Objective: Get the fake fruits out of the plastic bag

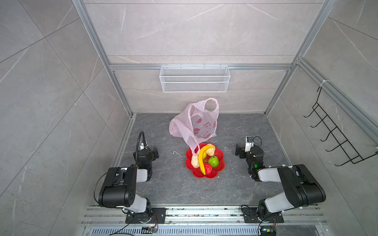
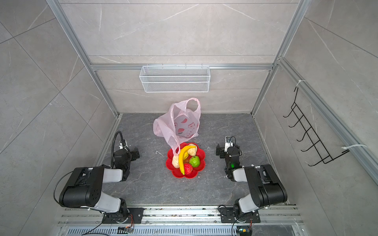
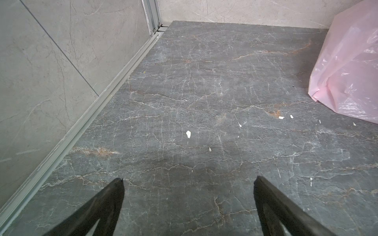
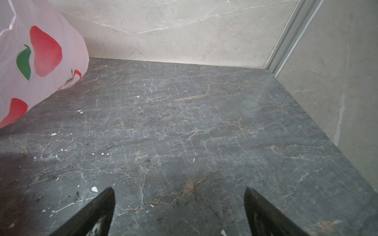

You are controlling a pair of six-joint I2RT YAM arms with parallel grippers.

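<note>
The fake fruits lie heaped outside the bag on a red flower-shaped dish [image 1: 222,162] [image 2: 203,162]: a yellow banana [image 1: 202,158] [image 2: 182,158], two beige knobbly lumps [image 1: 195,161] [image 1: 211,151], a red bumpy ball [image 1: 208,169] and a green bumpy ball [image 1: 214,161]. Behind the dish stands the pale-pink plastic bag [image 1: 196,122] [image 2: 180,122] [image 3: 347,71] [image 4: 30,61], mouth open, with one handle [image 1: 194,147] drooping onto the dish. My left gripper [image 1: 153,152] [image 3: 188,179] is open over bare floor left of the dish. My right gripper [image 1: 240,152] [image 4: 179,190] is open to the dish's right. Neither touches anything.
A white wire basket [image 1: 194,78] hangs on the back wall and a black hook rack [image 1: 337,139] on the right wall. Aluminium rails [image 3: 102,106] edge the dark marble floor [image 1: 178,188]. Small white crumbs [image 3: 188,133] are scattered near both grippers.
</note>
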